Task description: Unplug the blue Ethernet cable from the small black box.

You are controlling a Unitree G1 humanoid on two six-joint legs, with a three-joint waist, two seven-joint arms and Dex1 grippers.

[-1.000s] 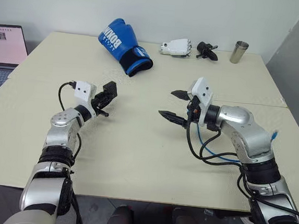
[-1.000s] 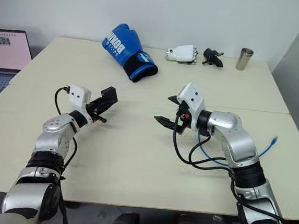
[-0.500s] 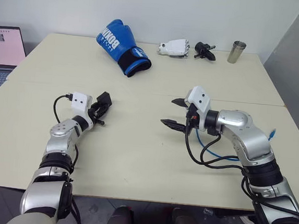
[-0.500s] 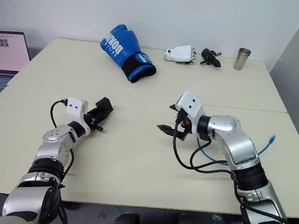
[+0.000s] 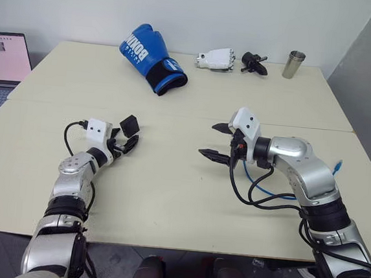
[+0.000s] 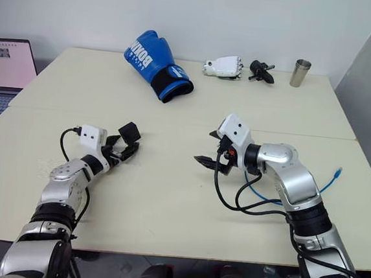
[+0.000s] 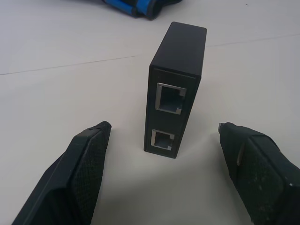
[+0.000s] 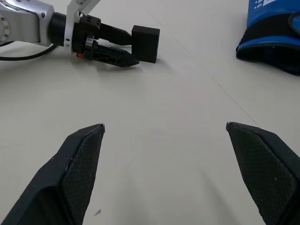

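Note:
The small black box (image 7: 171,112) stands on its edge on the table, with two empty ports facing my left wrist camera. My left gripper (image 5: 126,138) is open, and its fingers (image 7: 89,154) sit apart on either side of the box without touching it. The blue Ethernet cable (image 5: 258,185) lies loose on the table under my right forearm, one clear plug end (image 6: 337,171) near the table's right edge. My right gripper (image 5: 216,140) hangs open and empty over the middle of the table, aimed toward the box (image 8: 146,43).
A blue boxing glove (image 5: 148,59) lies at the back of the table. A white robotic hand (image 5: 215,58), a black part (image 5: 254,63) and a metal cup (image 5: 294,64) line the far edge. A laptop (image 5: 2,64) sits off the left side.
My left gripper, shut on the box a second ago, lowered it to the table and opened. The box now stands free. My right gripper has stayed open but sunk a little.

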